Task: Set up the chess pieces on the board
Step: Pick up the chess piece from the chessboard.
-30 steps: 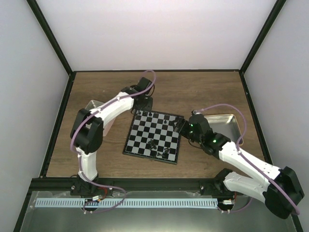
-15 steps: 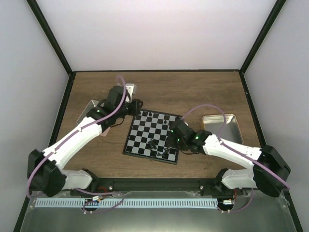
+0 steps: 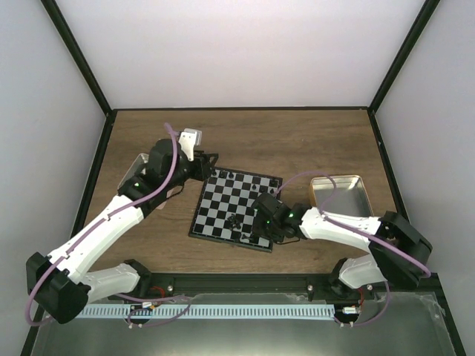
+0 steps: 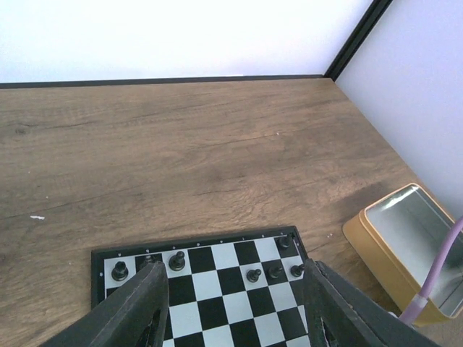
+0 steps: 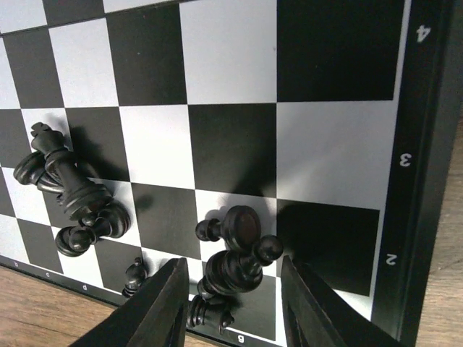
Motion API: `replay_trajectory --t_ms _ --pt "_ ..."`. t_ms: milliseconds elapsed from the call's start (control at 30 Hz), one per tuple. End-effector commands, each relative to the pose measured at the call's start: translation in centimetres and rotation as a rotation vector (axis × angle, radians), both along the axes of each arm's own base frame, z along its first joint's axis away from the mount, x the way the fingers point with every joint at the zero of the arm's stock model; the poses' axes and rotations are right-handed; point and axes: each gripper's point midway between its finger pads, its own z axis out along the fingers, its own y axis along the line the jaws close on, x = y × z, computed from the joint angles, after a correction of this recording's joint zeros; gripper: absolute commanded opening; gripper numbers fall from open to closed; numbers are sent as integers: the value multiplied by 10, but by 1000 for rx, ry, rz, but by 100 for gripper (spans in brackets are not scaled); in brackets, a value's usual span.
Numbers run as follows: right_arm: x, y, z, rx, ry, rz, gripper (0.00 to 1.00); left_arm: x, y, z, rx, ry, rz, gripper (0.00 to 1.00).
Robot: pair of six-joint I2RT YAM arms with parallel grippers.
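Note:
The board (image 3: 230,204) lies mid-table, and black chess pieces stand along its far edge (image 4: 177,260) and far right corner (image 4: 275,272). My left gripper (image 3: 205,166) hovers by the board's far left corner. In the left wrist view it (image 4: 236,269) is open, with nothing between its fingers (image 4: 137,311). My right gripper (image 3: 260,225) is low over the board's near right corner. A heap of fallen black pieces (image 5: 239,260) lies between its open fingers (image 5: 160,311), with gaps on both sides. Another fallen heap (image 5: 69,195) lies to its left.
A tan-rimmed tin (image 3: 338,194) sits right of the board and shows in the left wrist view too (image 4: 405,242). A second tin (image 3: 139,167) lies partly under my left arm. Black frame rails edge the table.
My left arm has drawn back from the board's far edge and its gripper has opened. My right gripper has moved toward the board's near edge, to the near heap and its jaws have narrowed.

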Motion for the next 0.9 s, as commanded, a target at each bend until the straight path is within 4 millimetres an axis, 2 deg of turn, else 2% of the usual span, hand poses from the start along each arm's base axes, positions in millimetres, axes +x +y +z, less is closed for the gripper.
replay_trajectory --t_ms 0,167,300,600,867 --pt "0 0 -1 3 2 -76 35 0 5 11 -8 -48 11 53" --pt "4 -5 -4 -34 -8 -100 35 -2 8 14 -13 -65 21 54" --pt "7 -2 -6 -37 -8 -91 30 -1 8 13 -11 -64 25 54" --pt "9 7 -7 -22 -5 -69 29 1 11 10 2 -61 42 54" --pt "13 7 -6 -26 -23 -79 17 2 11 6 8 -53 46 54"
